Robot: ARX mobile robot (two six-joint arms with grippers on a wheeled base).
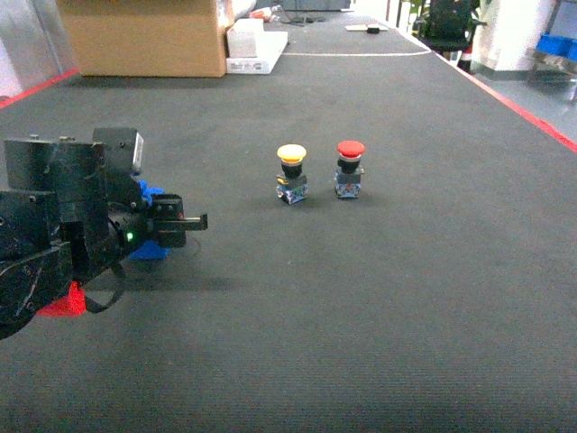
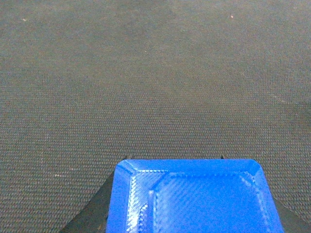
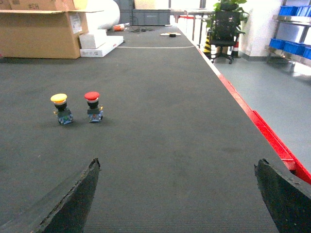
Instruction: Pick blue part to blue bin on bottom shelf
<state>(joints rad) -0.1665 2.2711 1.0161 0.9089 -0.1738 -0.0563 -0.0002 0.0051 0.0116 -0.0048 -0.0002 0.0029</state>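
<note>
The blue part (image 2: 194, 199) is a flat-faced blue piece with bevelled corners, filling the bottom of the left wrist view. My left gripper (image 2: 175, 159) is shut on it, a dark finger pressed against each side. In the head view the same gripper (image 1: 185, 221) hangs low at the left, with the blue part (image 1: 147, 249) showing behind and under it. My right gripper (image 3: 177, 164) is open over bare dark mat and holds nothing. Blue crates (image 3: 290, 46) sit on a steel rack (image 3: 286, 19) far off at the right; I cannot tell which one is the blue bin.
A yellow-capped pushbutton (image 1: 291, 173) and a red-capped pushbutton (image 1: 349, 168) stand mid-mat. A cardboard box (image 1: 144, 36) and white boxes (image 1: 252, 45) sit at the far left. Red edge strips (image 3: 262, 126) border the mat. A black chair (image 3: 226, 29) stands beyond.
</note>
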